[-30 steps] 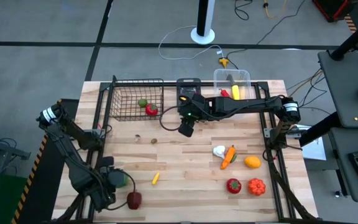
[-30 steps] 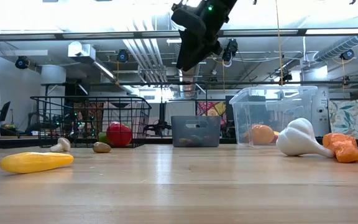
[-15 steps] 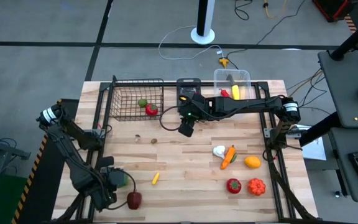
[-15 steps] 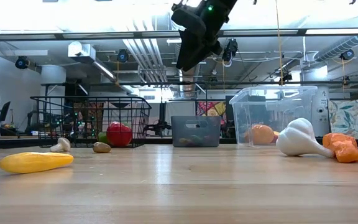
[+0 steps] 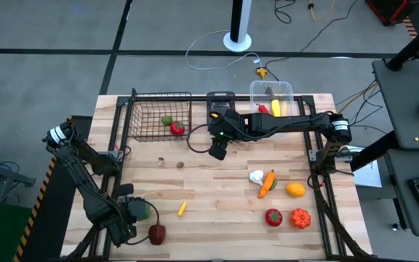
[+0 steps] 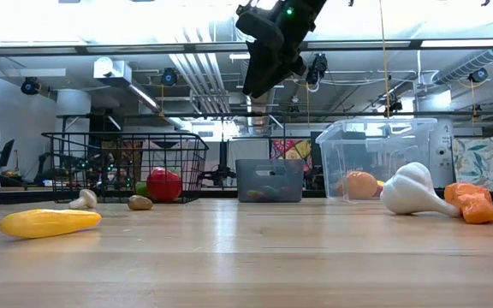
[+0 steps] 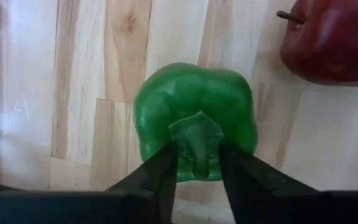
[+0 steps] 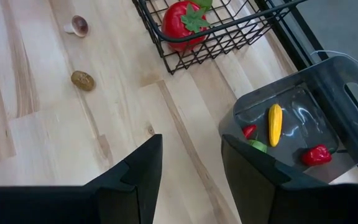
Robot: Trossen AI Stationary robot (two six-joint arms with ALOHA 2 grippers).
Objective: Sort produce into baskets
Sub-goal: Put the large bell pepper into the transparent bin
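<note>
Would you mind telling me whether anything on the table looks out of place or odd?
Nothing stands out. Loose produce lies unsorted on the table, and the left pincer sits around the green pepper's stem, beside a dark red apple.

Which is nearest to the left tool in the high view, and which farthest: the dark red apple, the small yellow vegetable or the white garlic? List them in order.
Measured from the left tool, at the table's near left corner:
1. Dark red apple, right beside the tool.
2. Small yellow vegetable, a little farther toward the table's middle.
3. White garlic, well over on the right half, next to the carrot.
</note>
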